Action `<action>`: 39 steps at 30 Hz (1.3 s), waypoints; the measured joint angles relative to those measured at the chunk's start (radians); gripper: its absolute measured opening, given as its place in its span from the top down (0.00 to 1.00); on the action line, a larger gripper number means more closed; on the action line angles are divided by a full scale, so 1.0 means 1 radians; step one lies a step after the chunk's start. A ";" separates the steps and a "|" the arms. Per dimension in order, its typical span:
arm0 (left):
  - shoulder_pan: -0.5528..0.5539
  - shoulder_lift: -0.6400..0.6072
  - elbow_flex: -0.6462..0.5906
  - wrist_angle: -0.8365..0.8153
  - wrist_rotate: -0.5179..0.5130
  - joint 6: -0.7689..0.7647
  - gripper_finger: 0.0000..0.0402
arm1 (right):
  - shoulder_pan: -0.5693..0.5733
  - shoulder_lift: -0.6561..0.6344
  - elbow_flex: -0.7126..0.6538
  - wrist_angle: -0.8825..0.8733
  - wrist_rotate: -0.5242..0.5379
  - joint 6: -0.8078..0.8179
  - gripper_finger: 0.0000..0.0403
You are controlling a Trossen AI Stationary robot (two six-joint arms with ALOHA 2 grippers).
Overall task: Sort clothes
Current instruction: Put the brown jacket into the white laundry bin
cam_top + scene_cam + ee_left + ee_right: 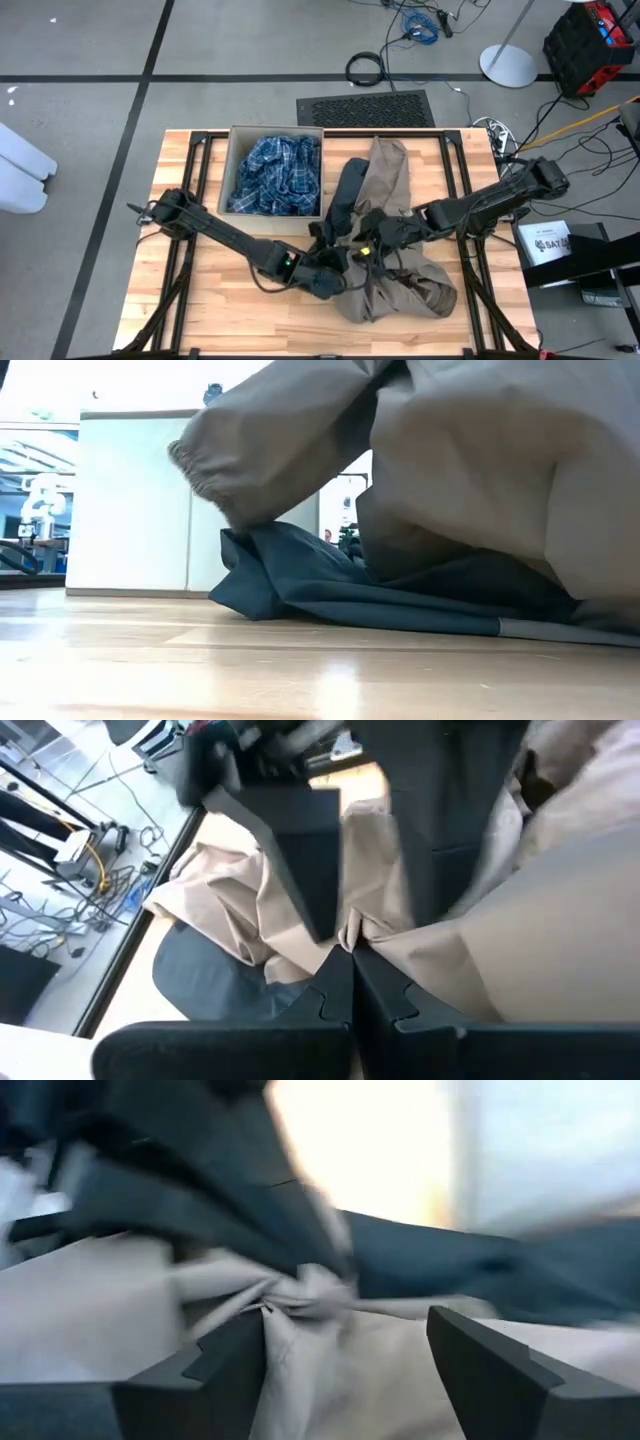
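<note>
You see the wooden table | cardboard box at its far side holding the plaid shirt | khaki garment heaped mid-table over the dark navy garment | left gripper pinched tight on a khaki fold | right gripper spread wide above the khaki cloth, gripping nothing.

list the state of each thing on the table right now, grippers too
khaki-tan garment: crumpled mid-table, pinched by the left gripper
dark navy garment: lying partly under the khaki-tan one
blue-and-white plaid garment: bunched inside the box
cardboard box: open-topped, at the table's far edge
left gripper: fingers shut on a fold of the khaki-tan garment
right gripper: fingers open, over the khaki-tan garment
</note>
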 joint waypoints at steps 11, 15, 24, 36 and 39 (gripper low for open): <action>0.056 0.136 0.000 0.194 -0.045 0.101 1.00 | -0.094 -0.007 0.295 -0.507 -0.023 0.052 0.37; 0.056 0.157 -0.001 0.274 -0.151 0.171 1.00 | -0.124 -0.008 0.341 -0.680 -0.035 0.068 0.37; -0.041 0.155 0.009 0.275 -0.259 0.315 1.00 | -0.179 -0.010 0.342 -0.850 0.040 -0.018 0.37; 0.005 0.150 0.083 0.626 -0.139 0.720 1.00 | -0.199 0.086 0.341 -0.835 -0.036 -0.118 0.37; 0.049 0.158 0.078 0.639 -0.026 0.676 1.00 | -0.213 0.073 0.341 -0.842 -0.032 -0.117 0.37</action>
